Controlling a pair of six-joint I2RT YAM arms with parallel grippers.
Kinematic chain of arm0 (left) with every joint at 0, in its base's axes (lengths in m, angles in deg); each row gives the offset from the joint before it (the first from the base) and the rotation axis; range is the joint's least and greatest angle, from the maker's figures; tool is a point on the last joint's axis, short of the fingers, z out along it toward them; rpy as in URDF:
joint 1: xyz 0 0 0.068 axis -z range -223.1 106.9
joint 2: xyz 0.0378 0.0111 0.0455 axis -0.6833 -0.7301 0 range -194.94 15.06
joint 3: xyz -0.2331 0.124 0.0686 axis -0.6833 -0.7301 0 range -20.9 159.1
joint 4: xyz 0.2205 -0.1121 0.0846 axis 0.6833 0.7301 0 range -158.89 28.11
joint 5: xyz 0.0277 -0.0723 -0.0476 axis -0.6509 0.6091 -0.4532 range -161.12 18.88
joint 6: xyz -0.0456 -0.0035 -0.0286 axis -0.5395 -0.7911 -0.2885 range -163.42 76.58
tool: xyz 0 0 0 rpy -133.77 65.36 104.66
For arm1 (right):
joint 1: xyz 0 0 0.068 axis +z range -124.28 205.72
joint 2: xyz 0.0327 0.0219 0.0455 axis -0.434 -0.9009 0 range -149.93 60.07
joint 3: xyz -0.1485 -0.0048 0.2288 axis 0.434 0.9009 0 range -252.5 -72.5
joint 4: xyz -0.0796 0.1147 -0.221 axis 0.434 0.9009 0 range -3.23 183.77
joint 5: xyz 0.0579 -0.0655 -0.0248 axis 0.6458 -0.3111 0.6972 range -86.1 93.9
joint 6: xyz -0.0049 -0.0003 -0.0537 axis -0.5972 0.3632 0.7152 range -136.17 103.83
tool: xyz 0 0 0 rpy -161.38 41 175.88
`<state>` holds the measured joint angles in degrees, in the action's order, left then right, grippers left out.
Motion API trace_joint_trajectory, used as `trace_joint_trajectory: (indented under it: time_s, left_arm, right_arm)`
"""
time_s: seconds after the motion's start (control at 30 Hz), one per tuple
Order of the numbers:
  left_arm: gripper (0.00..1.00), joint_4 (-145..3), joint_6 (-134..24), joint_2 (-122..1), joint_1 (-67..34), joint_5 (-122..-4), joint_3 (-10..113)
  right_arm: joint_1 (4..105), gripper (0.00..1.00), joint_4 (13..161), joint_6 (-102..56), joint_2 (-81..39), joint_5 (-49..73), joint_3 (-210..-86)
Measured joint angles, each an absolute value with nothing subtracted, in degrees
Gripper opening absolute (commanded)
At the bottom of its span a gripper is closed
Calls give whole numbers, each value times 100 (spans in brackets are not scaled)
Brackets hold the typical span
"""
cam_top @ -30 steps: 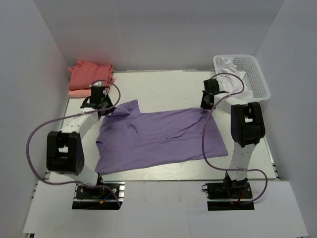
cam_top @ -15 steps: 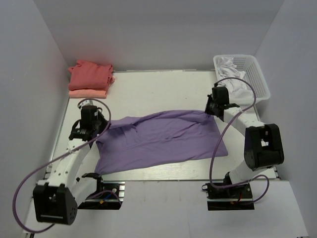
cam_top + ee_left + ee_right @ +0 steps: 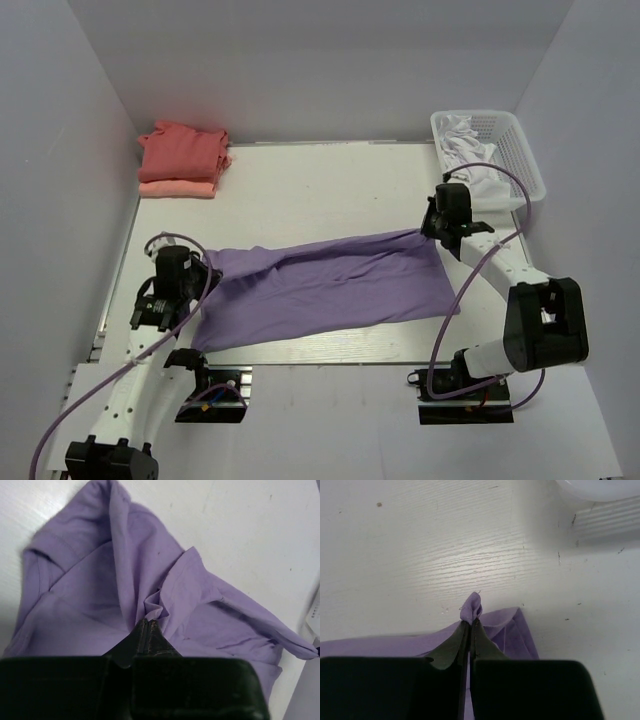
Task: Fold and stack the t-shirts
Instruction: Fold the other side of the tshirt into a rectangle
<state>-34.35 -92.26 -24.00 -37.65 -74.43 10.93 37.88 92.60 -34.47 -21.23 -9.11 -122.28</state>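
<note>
The lavender-purple t-shirt [image 3: 330, 285] lies stretched across the middle of the table, its far edge lifted and folded toward the front. My left gripper [image 3: 192, 275] is shut on a pinch of its cloth at the left end; the left wrist view shows the gripper [image 3: 148, 621] closed on the shirt [image 3: 100, 580]. My right gripper [image 3: 430, 228] is shut on the shirt's far right corner; in the right wrist view the gripper [image 3: 471, 620] pinches a purple tuft [image 3: 471, 605]. The coral-red t-shirt [image 3: 182, 150] lies folded on the salmon-pink one [image 3: 175, 188] at the back left.
A white plastic basket [image 3: 520, 160] with white cloth [image 3: 470, 150] in it stands at the back right. White walls enclose the table on the left, back and right. Purple cables loop off both arms.
The left gripper has drawn toward the front of the table with the purple shirt's far edge, folding it over. The left arm has moved toward the front; the right moved right.
</note>
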Motion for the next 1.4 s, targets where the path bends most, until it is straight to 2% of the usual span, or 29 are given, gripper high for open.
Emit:
trace_joint_trajectory:
  time_s: [0.17,0.2,0.23,0.33,0.37,0.43,0.47,0.57,0.6,0.67,0.7,0.83,0.97,1.17,1.4]
  left_arm:
    - [0,-2987,-9567,-2110,-3765,-7345,815]
    - [0,-2906,-9617,-2084,-3765,-7347,785]
    - [0,-2810,-9670,-2053,-3765,-7345,754]
    - [0,-2563,-9764,-2003,-3765,-7305,724]
    - [7,-2506,-9783,-2007,-3765,-7249,719]
    - [9,-2375,-9843,-2075,-3765,-7120,715]
    - [12,-2270,-9888,-2173,-3765,-7026,715]
    - [39,-1992,-9958,-2442,-3765,-6894,715]
    - [53,-1852,-10000,-2525,-3765,-6870,717]
    - [73,-1610,-10039,-2575,-3763,-6842,717]
    - [100,-1503,-10059,-2543,-3763,-6835,719]
    - [100,-1232,-10183,-2324,-3763,-6842,822]
    - [100,-1354,-10089,-2512,-3763,-6918,1290]
    - [100,-2296,-9648,-3727,-3763,-6925,1961]
    - [100,-3443,-9357,-5244,-3763,-6652,1915]
  right_arm:
    - [3784,3,9269,-3659,-1900,-1080,-11846]
    - [3782,11,9286,-3703,-1802,-1119,-11708]
    - [3782,28,9304,-3769,-1706,-1154,-11588]
    - [3775,30,9435,-3944,-1535,-1331,-11400]
    - [3769,38,9489,-4007,-1509,-1414,-11378]
    - [3760,43,9607,-4212,-1457,-1600,-11321]
    - [3756,49,9690,-4317,-1413,-1737,-11260]
    - [3679,56,10049,-4606,-1295,-2057,-11057]
    - [3653,63,10208,-4700,-1258,-2124,-11015]
    - [3589,79,10497,-4912,-1181,-2212,-11009]
    - [3576,90,10595,-5006,-1116,-2255,-11011]
    - [3548,90,10790,-5117,-779,-2240,-11076]
    - [3552,90,10573,-4794,-606,-1633,-11214]
    - [3611,90,9749,-4009,-674,136,-11229]
    - [3867,90,9428,-3675,-1789,1056,-11572]
